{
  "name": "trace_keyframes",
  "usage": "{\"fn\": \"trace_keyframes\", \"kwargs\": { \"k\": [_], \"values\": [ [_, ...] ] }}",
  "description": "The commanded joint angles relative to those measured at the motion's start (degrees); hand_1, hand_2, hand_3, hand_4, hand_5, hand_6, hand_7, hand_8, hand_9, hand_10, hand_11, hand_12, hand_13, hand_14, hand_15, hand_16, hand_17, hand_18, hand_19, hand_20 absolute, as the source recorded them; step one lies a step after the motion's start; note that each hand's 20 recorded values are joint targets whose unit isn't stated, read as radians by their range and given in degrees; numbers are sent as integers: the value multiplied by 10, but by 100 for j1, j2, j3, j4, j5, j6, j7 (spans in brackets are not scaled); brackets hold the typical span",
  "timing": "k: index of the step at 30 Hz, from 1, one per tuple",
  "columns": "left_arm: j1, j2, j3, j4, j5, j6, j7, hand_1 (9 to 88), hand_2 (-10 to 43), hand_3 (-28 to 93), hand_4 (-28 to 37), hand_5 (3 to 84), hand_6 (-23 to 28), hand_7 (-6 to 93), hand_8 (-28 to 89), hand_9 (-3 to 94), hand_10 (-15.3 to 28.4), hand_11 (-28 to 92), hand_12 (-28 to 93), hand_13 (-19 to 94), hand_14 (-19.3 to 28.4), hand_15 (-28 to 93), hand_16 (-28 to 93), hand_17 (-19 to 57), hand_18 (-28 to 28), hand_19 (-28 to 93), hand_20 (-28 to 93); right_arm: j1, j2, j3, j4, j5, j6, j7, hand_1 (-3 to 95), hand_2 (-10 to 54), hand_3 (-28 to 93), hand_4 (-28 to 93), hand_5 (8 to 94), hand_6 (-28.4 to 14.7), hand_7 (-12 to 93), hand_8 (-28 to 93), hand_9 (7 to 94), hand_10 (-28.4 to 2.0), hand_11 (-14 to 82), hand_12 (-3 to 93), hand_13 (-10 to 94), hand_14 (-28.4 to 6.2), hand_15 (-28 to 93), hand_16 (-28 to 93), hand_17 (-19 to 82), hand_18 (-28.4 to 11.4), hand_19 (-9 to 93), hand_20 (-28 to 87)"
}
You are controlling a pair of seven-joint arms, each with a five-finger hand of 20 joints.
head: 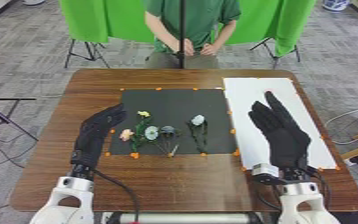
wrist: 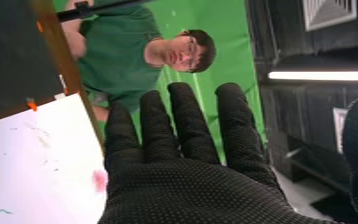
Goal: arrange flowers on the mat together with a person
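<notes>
In the head view my left hand is held beside the left edge of the black mat, its fingers straight and slightly bent inward. Several flowers lie on the mat's lower part: a yellow flower, a pink flower, pale ones, and a light blue-white flower apart to their right. My right hand is over the white sheet with its fingers extended. In the right wrist view the right hand has straight, spread fingers and holds nothing.
A white sheet with a reddish mark lies right of the mat on the wooden table. Orange tape pieces line both. A dark vertical pole rises at the far edge.
</notes>
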Motion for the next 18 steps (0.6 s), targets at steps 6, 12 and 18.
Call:
{"fn": "trace_keyframes", "kwargs": {
  "k": [6, 12, 18],
  "values": [
    [73, 6, -30, 15, -63, 15, -39, 274, -9, 633, -172, 475, 41, 114, -49, 453, 125, 152, 166, 362, 159, 105, 50, 68, 109, 44, 184, -80, -2, -6, -39, -141, -41, -26, 32, 14, 820, -183, 329, -4, 75, -84, 364, -145, 32, 101, 251, -116, 57, 127, 120, -124, 37, 238],
    [52, -5, -40, 30, -58, -15, -50, 273, -11, 635, -171, 475, 41, 115, -49, 454, 124, 154, 166, 363, 159, 105, 51, 67, 109, 43, 183, -33, 2, 35, -11, -188, -149, 29, 32, 13, 821, -183, 342, -6, 76, -84, 372, -144, 34, 102, 251, -116, 60, 124, 122, -124, 35, 238],
    [52, -8, -41, 31, -50, -11, -37, 274, -11, 633, -172, 477, 40, 117, -49, 456, 123, 158, 167, 363, 159, 106, 52, 67, 109, 43, 183, 3, 36, 12, 7, -176, -186, 93, 33, 16, 816, -183, 352, -7, 73, -84, 376, -145, 35, 103, 252, -118, 62, 122, 122, -123, 35, 239]
  ]
}}
